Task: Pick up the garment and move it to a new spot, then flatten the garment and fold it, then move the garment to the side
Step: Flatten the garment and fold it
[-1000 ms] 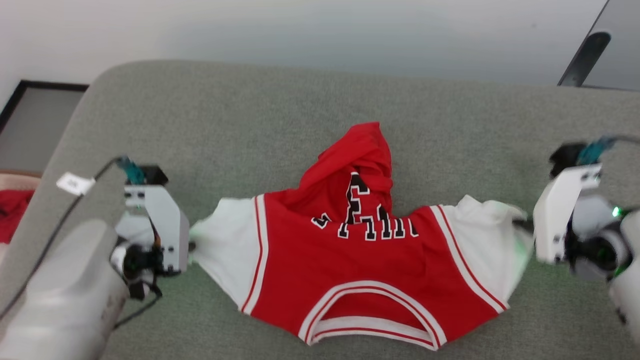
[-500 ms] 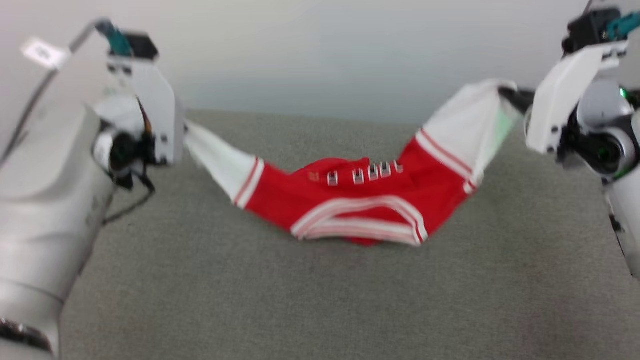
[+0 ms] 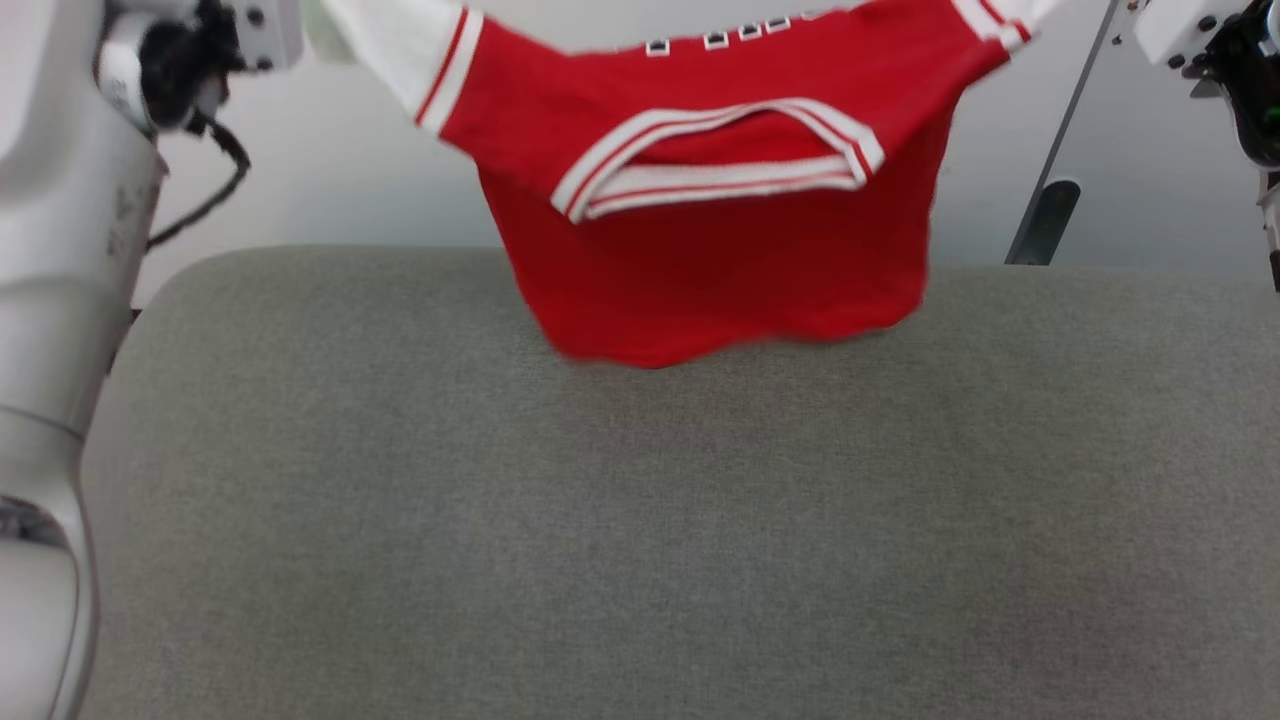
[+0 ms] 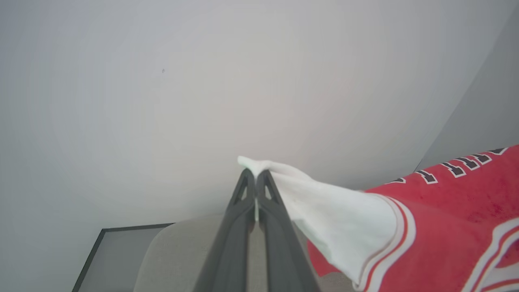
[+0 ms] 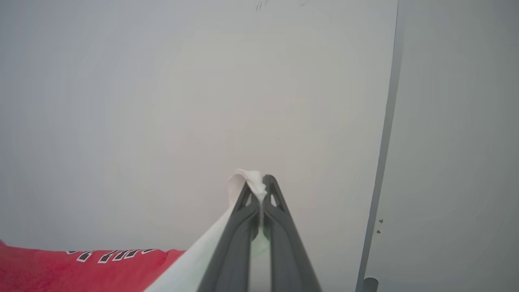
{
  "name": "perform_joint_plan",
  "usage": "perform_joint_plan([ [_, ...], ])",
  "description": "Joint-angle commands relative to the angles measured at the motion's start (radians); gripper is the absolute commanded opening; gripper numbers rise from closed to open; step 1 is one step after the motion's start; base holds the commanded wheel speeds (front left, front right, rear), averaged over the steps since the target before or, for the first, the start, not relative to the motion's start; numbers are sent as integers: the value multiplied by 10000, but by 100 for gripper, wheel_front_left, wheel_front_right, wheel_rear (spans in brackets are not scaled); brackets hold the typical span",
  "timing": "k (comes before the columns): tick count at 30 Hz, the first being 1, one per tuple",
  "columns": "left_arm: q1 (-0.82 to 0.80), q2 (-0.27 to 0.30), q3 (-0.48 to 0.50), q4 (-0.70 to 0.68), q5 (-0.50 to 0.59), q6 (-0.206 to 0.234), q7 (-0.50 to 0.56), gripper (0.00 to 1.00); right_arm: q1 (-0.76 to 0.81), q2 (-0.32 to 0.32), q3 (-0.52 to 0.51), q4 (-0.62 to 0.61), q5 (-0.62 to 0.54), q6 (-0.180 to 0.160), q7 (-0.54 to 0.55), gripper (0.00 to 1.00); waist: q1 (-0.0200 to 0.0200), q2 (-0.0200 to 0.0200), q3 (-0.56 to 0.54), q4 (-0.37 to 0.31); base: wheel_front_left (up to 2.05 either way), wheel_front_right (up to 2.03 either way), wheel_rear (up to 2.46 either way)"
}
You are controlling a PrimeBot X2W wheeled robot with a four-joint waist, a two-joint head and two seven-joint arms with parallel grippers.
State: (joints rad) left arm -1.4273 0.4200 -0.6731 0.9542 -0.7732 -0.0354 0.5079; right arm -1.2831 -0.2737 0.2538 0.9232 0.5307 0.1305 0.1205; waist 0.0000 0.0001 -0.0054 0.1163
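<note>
The left hand (image 4: 256, 172) is closed on the tip of a white sleeve (image 4: 324, 202); its two dark fingers are pressed together, and a little white cloth pokes out past them. From there the sleeve runs down and away to the red body of the garment (image 4: 446, 211). The right hand (image 5: 259, 178) is likewise clamped on the tip of the opposite sleeve (image 5: 194, 263), which drops away beside its fingers toward the red cloth (image 5: 81, 267).

In the head view the garment (image 3: 720, 240) is strung between the two hands and raised. Its sleeves reach to the upper corners and its body hangs down in the middle. The striped collar (image 3: 715, 150) faces the camera and the black lettering (image 3: 745, 35) sits at the top edge. The hem is blurred and hangs in front of the far part of the grey fabric-covered surface (image 3: 640, 520). It does not touch that surface.

The pale left forearm (image 3: 60, 250) stands at the left edge. Behind everything is a plain wall (image 3: 350, 180), with a dark slanted pole (image 3: 1060, 150) on the right.
</note>
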Motion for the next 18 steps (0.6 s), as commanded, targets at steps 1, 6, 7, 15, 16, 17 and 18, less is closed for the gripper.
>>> perform_joint_plan([
  [1,-311,-71,110,346,42,18,-409,0,-321,128,-120,495,-277,3,-479,0,0,-1,30,-71,0,0,0],
  [6,-957,-269,218,1047,15,-141,-1102,0,-1047,176,-375,1559,-645,3,-1384,0,0,-1,248,-162,0,0,0],
  [7,-1121,-290,278,1174,-4,-120,-1229,0,-1234,190,-379,1692,-711,3,-1536,0,0,-1,387,-184,0,0,0],
  [15,-2160,-606,407,1667,83,-258,-2468,0,-2498,411,-261,2275,-1194,3,-2594,0,0,-1,1824,-400,0,0,0],
  [16,-2326,-650,426,1690,111,-270,-2722,0,-2709,443,-240,2332,-1314,3,-2815,0,0,-1,2101,-437,0,0,0],
  [17,-2506,-688,443,1721,145,-292,-2927,0,-2924,471,-204,2410,-1458,3,-2977,0,0,-1,2393,-472,0,0,0],
  [18,-2706,-708,476,1775,119,-286,-3078,0,-3156,508,-166,2469,-1584,3,-3102,0,0,-1,2723,-510,0,0,0],
])
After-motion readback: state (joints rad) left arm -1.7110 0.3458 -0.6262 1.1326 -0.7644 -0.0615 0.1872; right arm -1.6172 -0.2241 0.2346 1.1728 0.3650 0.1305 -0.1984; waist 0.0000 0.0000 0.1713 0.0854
